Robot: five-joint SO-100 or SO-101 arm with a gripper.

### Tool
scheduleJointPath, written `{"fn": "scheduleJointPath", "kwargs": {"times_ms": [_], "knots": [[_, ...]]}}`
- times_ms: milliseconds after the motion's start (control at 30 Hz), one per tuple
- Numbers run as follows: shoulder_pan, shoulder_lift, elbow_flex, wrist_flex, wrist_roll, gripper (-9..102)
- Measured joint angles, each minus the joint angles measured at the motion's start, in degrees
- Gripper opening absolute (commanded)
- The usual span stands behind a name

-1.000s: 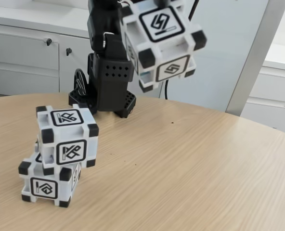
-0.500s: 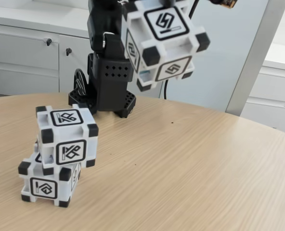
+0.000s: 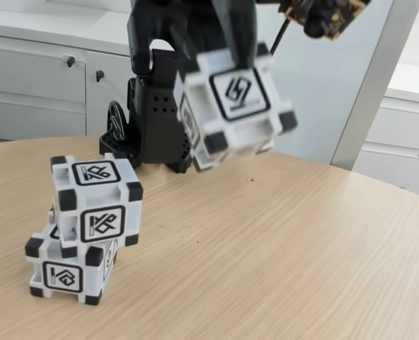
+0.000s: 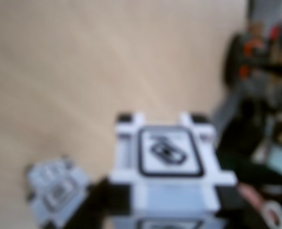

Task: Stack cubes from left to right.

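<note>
Gripper (image 3: 227, 53) clamped on third cube (image 3: 232, 106), held airborne, motion-blurred, right of and above two-cube stack: upper cube (image 3: 96, 200) skewed on lower cube (image 3: 71, 265), near left table (image 3: 280, 255) edge. Bare wood right of stack.

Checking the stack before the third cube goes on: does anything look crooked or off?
Yes. The top cube sits skewed on the bottom cube, shifted toward the right of the fixed view and overhanging that side. The held cube hangs above the table, tilted.
</note>
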Motion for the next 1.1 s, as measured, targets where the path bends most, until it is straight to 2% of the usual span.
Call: {"fn": "scheduleJointPath", "kwargs": {"times_ms": [267, 533, 633, 1100], "knots": [[0.00, 2.20, 0.00, 3.08, -0.35, 16], [-0.09, 3.96, -11.60, 22.59, -5.62, 16], [-0.09, 4.66, -16.00, 26.98, -7.12, 16], [0.26, 3.69, -19.16, 28.04, -13.89, 15]]}}
